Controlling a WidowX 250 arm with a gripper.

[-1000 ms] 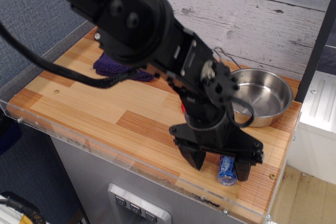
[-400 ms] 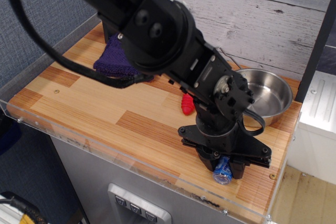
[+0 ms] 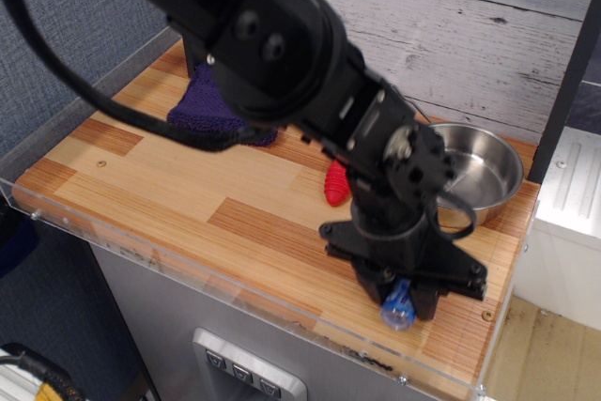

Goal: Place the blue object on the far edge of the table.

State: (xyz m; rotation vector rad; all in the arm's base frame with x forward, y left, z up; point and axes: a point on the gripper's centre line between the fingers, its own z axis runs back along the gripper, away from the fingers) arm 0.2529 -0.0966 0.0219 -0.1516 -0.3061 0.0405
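— What does the scene hold, biggest first?
— The table (image 3: 188, 194) of light and reddish planks with a clear rim, then the black arm (image 3: 282, 63) reaching down from the upper left, a steel bowl (image 3: 484, 171), a purple knitted cloth (image 3: 211, 105), a red thing (image 3: 336, 183).
— And the blue object (image 3: 398, 303)?
— A small blue can with a silvery end, tilted, at the table's near right corner, pinched between the fingers of the gripper (image 3: 401, 300).
— Changed from a second ago?
— Then the fingers stood spread with the can lying between them; now they have closed on it.
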